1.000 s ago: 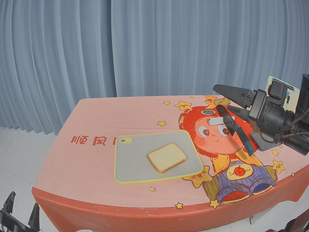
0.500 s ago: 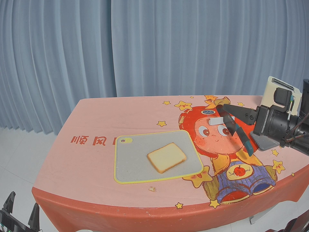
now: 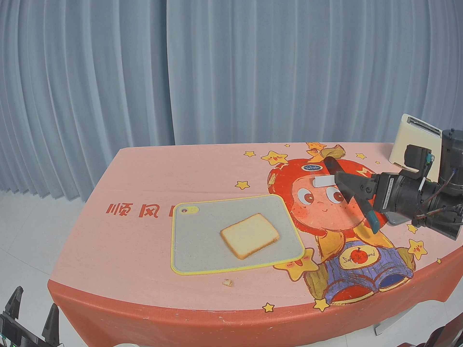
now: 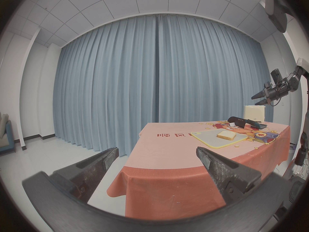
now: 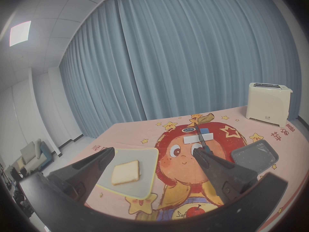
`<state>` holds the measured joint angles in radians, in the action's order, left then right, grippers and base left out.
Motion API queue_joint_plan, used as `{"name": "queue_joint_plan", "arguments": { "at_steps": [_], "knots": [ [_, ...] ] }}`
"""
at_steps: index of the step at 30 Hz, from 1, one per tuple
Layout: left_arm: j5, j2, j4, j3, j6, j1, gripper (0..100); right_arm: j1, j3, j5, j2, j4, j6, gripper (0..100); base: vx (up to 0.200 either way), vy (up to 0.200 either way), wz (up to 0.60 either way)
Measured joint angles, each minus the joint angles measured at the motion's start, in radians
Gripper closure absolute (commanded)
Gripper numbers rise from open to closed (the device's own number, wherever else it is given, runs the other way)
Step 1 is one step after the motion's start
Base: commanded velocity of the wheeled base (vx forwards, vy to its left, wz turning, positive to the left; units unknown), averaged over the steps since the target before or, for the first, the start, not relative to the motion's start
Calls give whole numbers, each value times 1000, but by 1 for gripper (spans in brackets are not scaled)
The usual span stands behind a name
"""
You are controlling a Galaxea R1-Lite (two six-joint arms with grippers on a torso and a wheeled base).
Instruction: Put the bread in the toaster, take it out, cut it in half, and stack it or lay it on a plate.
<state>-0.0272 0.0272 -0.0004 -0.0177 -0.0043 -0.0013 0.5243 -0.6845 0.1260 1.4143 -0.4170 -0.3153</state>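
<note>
The left end effector hangs wide open, low off the desk's near corner. The bread lies flat and uncut on the board. Farther right, the right end effector hovers wide open above the knife. Fetching the knife looks like the step in hand. The jaws should straddle the teal handle crosswise, clear of the blade. In the head view the arm hides the knife's middle and most of the tray. The inside of the toaster's slot can't be seen.
</note>
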Motion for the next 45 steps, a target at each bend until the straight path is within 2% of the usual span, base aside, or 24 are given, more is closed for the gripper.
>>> {"name": "queue_joint_plan", "arguments": {
  "at_steps": [11,17,24,33,39,45],
  "knots": [
    [0,0,0,0,0,0,0,-51,30,-1,47,-11,34,0,0,0,0],
    [0,0,0,0,0,0,0,-93,15,-52,54,-8,69,0,0,0,0],
    [0,0,0,0,0,0,0,-175,-94,-94,94,-17,89,0,0,0,0],
    [0,0,0,0,0,0,0,-190,-103,-85,133,-40,111,0,0,0,0],
    [0,0,0,0,1,0,0,-194,-78,-88,162,-124,139,0,0,0,0],
    [0,0,0,0,0,-1,0,-196,-69,-89,195,-131,140,0,0,0,0]
  ]
}}
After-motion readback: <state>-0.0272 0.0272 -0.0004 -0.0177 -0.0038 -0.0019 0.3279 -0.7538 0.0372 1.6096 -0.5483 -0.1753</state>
